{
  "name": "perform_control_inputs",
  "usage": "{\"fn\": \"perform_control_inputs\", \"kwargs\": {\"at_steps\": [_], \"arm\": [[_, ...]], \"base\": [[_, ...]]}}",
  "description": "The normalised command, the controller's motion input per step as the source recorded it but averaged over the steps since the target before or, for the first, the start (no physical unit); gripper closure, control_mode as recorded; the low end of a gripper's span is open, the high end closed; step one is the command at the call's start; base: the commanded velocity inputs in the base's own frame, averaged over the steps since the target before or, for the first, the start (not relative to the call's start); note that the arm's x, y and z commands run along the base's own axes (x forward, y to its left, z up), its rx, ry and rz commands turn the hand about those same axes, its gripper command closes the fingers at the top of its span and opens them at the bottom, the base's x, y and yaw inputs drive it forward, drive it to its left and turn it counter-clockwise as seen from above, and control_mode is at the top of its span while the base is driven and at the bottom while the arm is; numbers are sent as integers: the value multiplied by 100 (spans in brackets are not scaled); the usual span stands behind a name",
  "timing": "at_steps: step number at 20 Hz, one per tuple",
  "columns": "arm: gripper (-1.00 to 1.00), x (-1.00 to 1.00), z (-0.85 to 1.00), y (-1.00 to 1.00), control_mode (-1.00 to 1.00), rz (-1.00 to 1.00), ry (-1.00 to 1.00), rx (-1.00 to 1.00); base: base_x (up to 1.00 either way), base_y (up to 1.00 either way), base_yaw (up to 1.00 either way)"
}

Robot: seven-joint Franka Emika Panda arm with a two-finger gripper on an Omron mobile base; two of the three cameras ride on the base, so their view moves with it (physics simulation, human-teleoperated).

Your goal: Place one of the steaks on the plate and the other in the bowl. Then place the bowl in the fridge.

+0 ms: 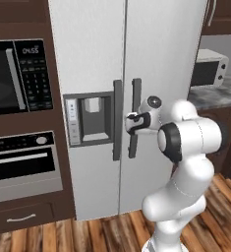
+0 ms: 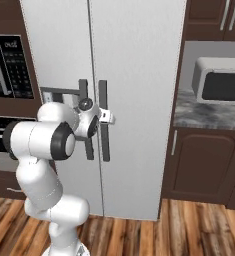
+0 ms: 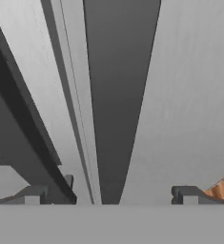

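Note:
The fridge stands straight ahead with both light-grey doors closed and a dispenser panel in the left door. My gripper is up against the right door's dark vertical handle. It is open, and in the hand view the handle runs between the two spread fingertips without touching them. The left door's handle is just beside it. The steaks, the plate and the bowl are out of view.
A black built-in microwave and oven sit in the dark cabinet wall left of the fridge. To the right, a white microwave stands on a grey stone counter over dark cabinets. Wood floor lies below.

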Motion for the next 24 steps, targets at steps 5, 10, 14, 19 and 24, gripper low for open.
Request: {"fn": "perform_control_inputs", "kwargs": {"at_steps": [5, 10, 14, 19, 24], "arm": [[-100, 48, -23, 0, -100, 0, -11, 0], [-100, 43, -9, 0, -100, 2, -11, 0], [100, 55, 0, 0, -100, 7, -2, 0], [100, 27, 0, -18, -100, 3, 1, 0], [100, -46, 31, -40, -100, -2, 2, 2]], "base": [[0, 0, 0], [0, 0, 0], [0, 0, 0], [0, 0, 0], [0, 0, 0]]}}
